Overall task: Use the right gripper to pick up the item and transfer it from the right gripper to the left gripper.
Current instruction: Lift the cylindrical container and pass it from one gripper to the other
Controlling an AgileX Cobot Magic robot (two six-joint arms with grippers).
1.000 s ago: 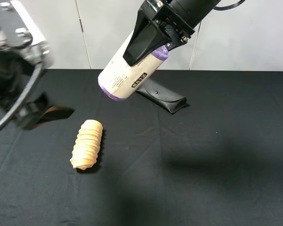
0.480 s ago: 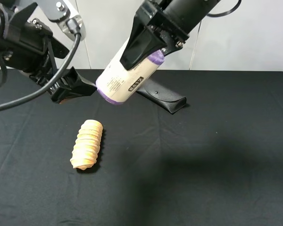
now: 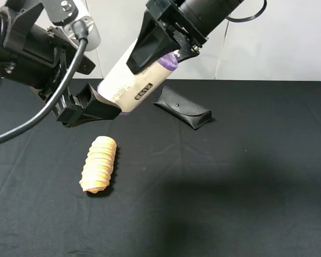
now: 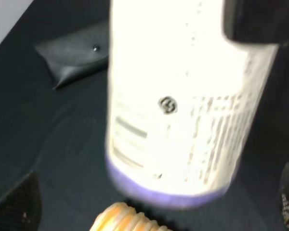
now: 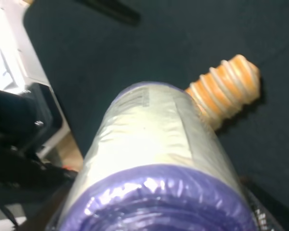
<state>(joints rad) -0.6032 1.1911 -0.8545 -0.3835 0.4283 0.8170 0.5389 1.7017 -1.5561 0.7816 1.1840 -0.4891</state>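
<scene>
The item (image 3: 129, 85), a cream roll with dark print and purple ends, hangs tilted above the table. My right gripper (image 3: 159, 47) is shut on its upper end. The left gripper (image 3: 96, 108) stands open at the roll's lower end, and one finger (image 3: 104, 111) covers that end from the high camera. In the left wrist view the item (image 4: 183, 96) fills the frame, its purple end between the two spread fingertips (image 4: 19, 204). The right wrist view looks down along the item (image 5: 154, 154) toward the left arm (image 5: 19, 125).
A tan ridged spiral piece (image 3: 98, 164) lies on the black tablecloth (image 3: 230, 176) below the grippers, also seen as the spiral piece (image 5: 226, 89). A black glasses case (image 3: 183, 107) rests at the back centre. A white wall stands behind the table.
The left gripper has swung in from the left and now brackets the item's lower end. The right gripper has moved the item only slightly to the left toward it.
</scene>
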